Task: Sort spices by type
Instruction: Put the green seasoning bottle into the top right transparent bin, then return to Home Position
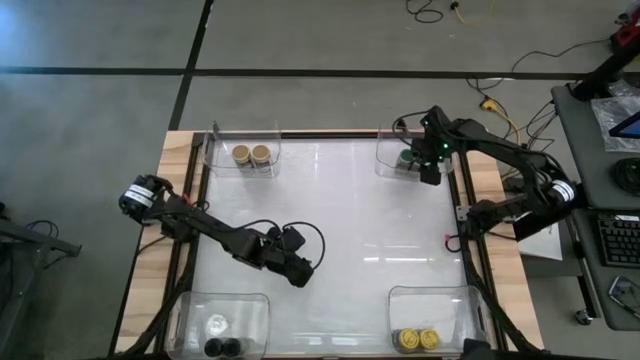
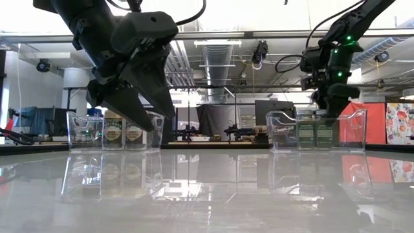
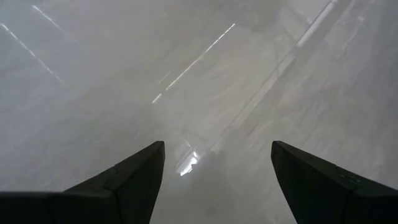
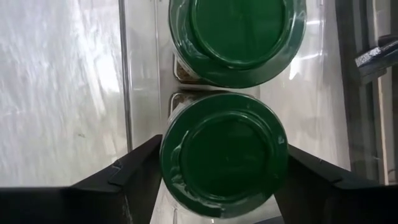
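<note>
A: What is the biggest thing here?

B: The glossy white desk [image 1: 330, 215] with pale wooden side strips fills the middle of the high view. Four clear plastic rectangular tubs sit at its corners.

A: And what do they hold?

B: The tub at upper left [image 1: 243, 152] holds two small tan-lidded spice jars [image 1: 251, 155], side by side and touching. The tub at upper right [image 1: 398, 156] holds two green-lidded spice jars [image 4: 225, 155]; in the right wrist view they stand one just beyond the other. The tub at lower right [image 1: 432, 312] holds two yellow-lidded spice jars [image 1: 418, 340], touching. The tub at lower left [image 1: 222, 318] holds two black-lidded spice jars [image 1: 223, 347] at the frame's bottom edge.

A: Where are the arms?

B: The right claw [image 4: 219, 171] hangs over the upper-right tub, its fingers down on either side of the nearer green-lidded jar. The fingers stand just beside the lid; whether they press it, I cannot tell. The left claw [image 3: 217, 180] hovers over bare desk at lower centre-left of the high view, spread wide with nothing between its fingers.

A: Anything around the desk?

B: Grey floor with a dark line and loose cables at the top. At the right edge stands a grey bench with a black keyboard [image 1: 620, 240].
</note>
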`<state>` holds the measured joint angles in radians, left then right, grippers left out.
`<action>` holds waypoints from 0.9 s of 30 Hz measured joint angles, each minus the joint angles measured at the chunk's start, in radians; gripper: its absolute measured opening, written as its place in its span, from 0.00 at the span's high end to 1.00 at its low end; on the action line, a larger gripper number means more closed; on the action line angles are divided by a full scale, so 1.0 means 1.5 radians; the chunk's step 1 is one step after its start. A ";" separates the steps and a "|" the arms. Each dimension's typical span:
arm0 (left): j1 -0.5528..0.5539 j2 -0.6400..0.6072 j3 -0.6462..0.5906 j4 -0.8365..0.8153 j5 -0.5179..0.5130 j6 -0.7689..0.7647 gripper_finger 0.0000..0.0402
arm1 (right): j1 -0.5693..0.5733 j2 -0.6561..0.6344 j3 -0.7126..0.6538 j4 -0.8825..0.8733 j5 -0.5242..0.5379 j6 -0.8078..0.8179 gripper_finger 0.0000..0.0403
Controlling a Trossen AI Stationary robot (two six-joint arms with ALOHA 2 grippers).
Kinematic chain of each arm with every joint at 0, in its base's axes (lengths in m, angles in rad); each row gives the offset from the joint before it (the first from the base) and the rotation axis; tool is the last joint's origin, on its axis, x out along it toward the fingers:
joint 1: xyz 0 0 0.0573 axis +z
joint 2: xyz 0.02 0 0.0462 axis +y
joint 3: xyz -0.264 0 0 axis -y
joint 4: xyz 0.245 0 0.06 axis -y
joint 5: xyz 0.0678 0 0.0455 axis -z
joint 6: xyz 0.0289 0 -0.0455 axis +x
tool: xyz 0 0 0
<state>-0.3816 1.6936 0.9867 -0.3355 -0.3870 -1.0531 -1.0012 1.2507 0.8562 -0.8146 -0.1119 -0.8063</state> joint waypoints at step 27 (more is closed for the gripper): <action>0.012 0.000 0.000 0.014 -0.029 0.064 0.31 | 0.038 -0.135 0.111 -0.267 -0.051 0.172 0.33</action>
<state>-0.3641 1.6936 0.9867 -0.3138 -0.4299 -0.9563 -0.9445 1.0486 1.0222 -1.2158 -0.1887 -0.5488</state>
